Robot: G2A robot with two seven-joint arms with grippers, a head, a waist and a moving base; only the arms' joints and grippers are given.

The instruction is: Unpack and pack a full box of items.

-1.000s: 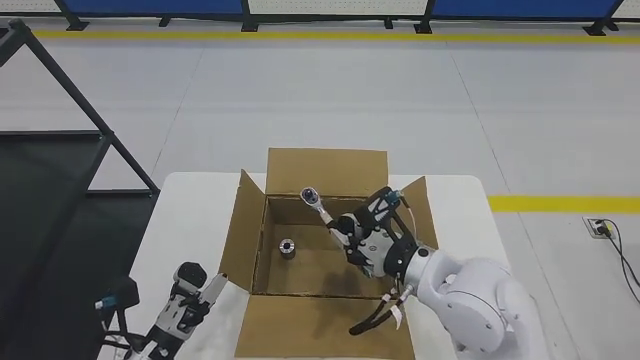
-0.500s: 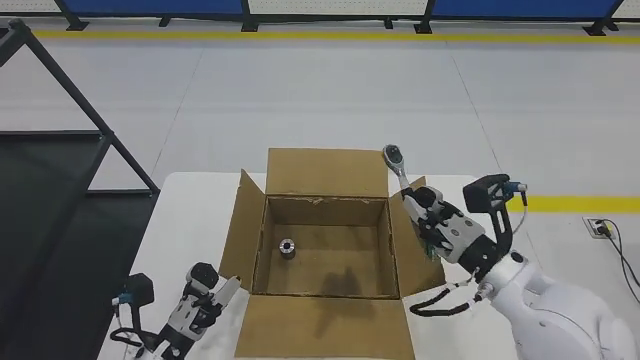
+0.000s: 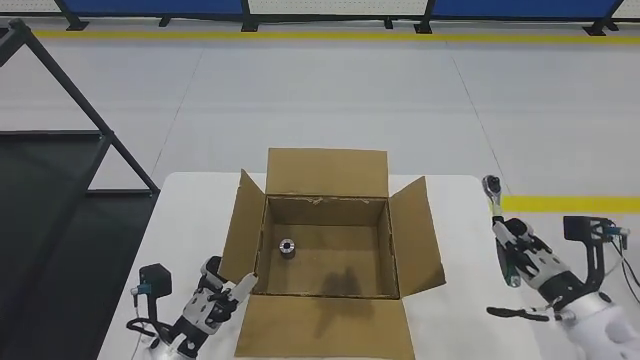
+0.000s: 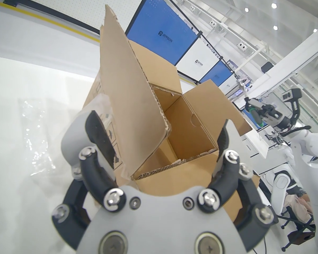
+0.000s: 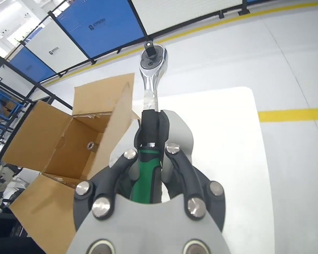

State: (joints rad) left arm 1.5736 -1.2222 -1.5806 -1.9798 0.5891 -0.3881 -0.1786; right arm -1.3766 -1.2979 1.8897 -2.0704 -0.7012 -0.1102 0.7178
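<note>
Steel ratchet [image 5: 151,60], likely head-heavy, stiff; right tool [image 5: 154,125] pinches its green grip, the surest hold, well apart from box [image 3: 325,172]; left tool [image 4: 160,130] spread beside box.

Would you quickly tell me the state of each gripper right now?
Left gripper: open, holding nothing.
Right gripper: closed on the ratchet.

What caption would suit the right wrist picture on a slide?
Right pincer shut on a green-handled wrench, clear of the open cardboard box on the white table.
</note>
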